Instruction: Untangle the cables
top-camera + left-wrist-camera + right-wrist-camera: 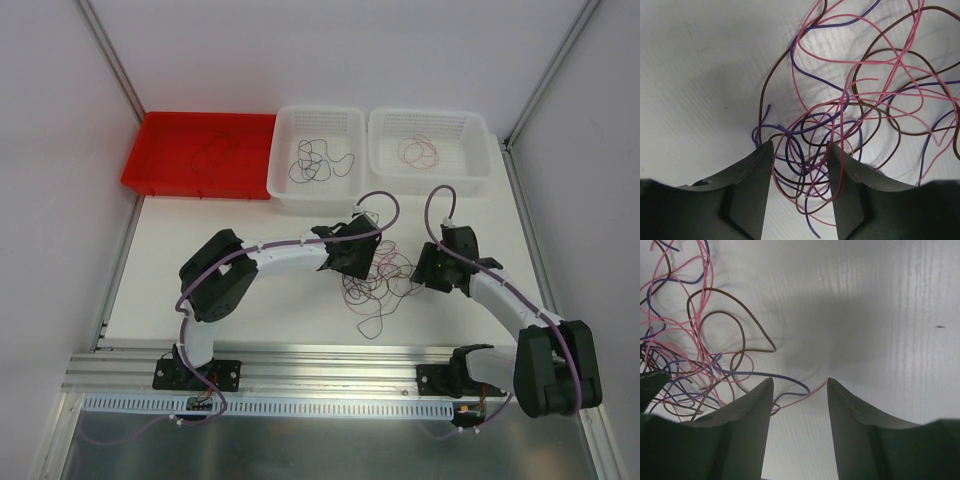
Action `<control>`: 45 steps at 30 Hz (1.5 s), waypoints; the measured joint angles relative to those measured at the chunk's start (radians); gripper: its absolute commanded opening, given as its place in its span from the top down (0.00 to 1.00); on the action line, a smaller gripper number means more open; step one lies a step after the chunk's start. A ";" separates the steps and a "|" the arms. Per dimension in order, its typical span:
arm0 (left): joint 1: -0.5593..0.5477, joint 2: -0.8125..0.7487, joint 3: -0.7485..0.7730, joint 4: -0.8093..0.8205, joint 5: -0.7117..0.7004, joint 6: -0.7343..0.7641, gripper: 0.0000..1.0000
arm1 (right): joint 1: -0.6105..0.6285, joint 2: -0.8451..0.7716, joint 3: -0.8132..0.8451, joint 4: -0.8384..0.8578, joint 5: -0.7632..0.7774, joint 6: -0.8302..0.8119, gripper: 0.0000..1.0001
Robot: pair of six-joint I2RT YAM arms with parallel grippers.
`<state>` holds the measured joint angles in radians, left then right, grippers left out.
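Cables (378, 285): loose tangle of hair-thin strands, pink-red, brown and purple, lying on the table between the two grippers; one dark loop trails out of it toward the near edge.
Table (280, 315): white and flat; bears the tangle in the middle and three containers in a row along its far edge.
Left gripper (800, 145): low at the left side of the tangle; jaws partly apart, neither wide nor closed; a knot of looped strands in all three colours crosses the gap between its fingers (752, 185); no strand is pinched.
Right gripper (800, 381): low at the right side of the tangle; jaws partly apart, table showing in the gap; a pink strand end and a purple strand reach into the gap from the left of its view, the pink one up to the tip of the finger on the right; grips nothing.
Red bin (160, 165): far left of the row; one dark strand (214, 152) curled inside.
Middle basket (285, 190): white with a perforated floor, hard against the red bin; dark and purple strands (318, 162) inside.
Right basket (480, 165): white, just beside the middle basket; red strands (418, 152) inside.
Arms (285, 252): white links and black joints, both bent inward toward the tangle.
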<state>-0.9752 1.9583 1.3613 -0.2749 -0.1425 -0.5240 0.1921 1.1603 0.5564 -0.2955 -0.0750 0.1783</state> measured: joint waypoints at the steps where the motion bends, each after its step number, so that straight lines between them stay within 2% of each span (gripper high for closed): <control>1: 0.000 0.005 0.000 0.000 -0.003 0.000 0.68 | 0.000 0.017 0.000 0.010 -0.010 0.000 0.56; 3: 0.000 0.008 0.000 -0.003 -0.017 0.002 0.82 | 0.000 0.044 0.000 0.025 -0.026 0.001 0.64; 4: 0.000 0.007 0.000 -0.002 -0.026 0.006 0.92 | 0.000 0.053 0.000 0.030 -0.033 0.002 0.74; 5: 0.000 0.007 0.000 0.000 -0.034 0.004 0.96 | 0.000 0.060 0.000 0.033 -0.039 -0.001 0.80; 6: 0.000 0.006 -0.003 -0.001 -0.047 0.006 0.99 | 0.000 0.061 0.000 0.034 -0.043 0.002 0.90; 9: 0.010 -0.020 -0.040 -0.002 -0.071 0.009 1.00 | 0.000 0.047 0.000 0.030 -0.045 0.003 0.99; 16: 0.121 -0.217 -0.226 -0.007 -0.099 -0.022 1.00 | 0.009 -0.148 0.042 -0.090 -0.053 0.002 0.99; 23: 0.264 -0.534 -0.393 0.062 -0.065 -0.071 1.00 | -0.001 -0.303 0.224 -0.223 -0.080 0.004 0.99; 27: 0.339 -0.639 -0.475 0.043 -0.065 -0.072 1.00 | -0.023 -0.330 0.300 -0.301 -0.080 0.004 0.99; 32: 0.358 -0.718 -0.530 -0.012 -0.024 -0.071 1.00 | -0.034 -0.288 0.341 -0.325 -0.124 0.005 0.99; 34: 0.364 -0.738 -0.536 -0.031 0.009 -0.068 1.00 | -0.037 -0.256 0.323 -0.315 -0.131 0.004 0.90; 35: 0.368 -0.745 -0.538 -0.043 0.030 -0.067 1.00 | -0.037 -0.237 0.311 -0.314 -0.129 0.003 0.81; 36: 0.369 -0.750 -0.541 -0.055 0.047 -0.064 1.00 | -0.037 -0.218 0.301 -0.314 -0.123 0.006 0.63; 38: 0.369 -0.750 -0.545 -0.082 0.087 -0.063 1.00 | -0.025 -0.167 0.278 -0.313 -0.079 0.003 0.55; 39: 0.368 -0.749 -0.548 -0.089 0.101 -0.062 1.00 | -0.014 -0.146 0.267 -0.313 -0.056 0.000 0.48; 41: 0.359 -0.741 -0.549 -0.106 0.136 -0.063 1.00 | 0.031 -0.130 0.244 -0.314 -0.012 -0.002 0.40; 45: 0.322 -0.700 -0.549 -0.108 0.170 -0.065 1.00 | 0.158 -0.178 0.232 -0.303 0.054 -0.006 0.39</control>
<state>-0.6537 1.2583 0.8127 -0.3832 0.0273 -0.5888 0.3504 0.9821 0.7883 -0.5987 -0.0212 0.1719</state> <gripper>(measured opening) 0.011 0.612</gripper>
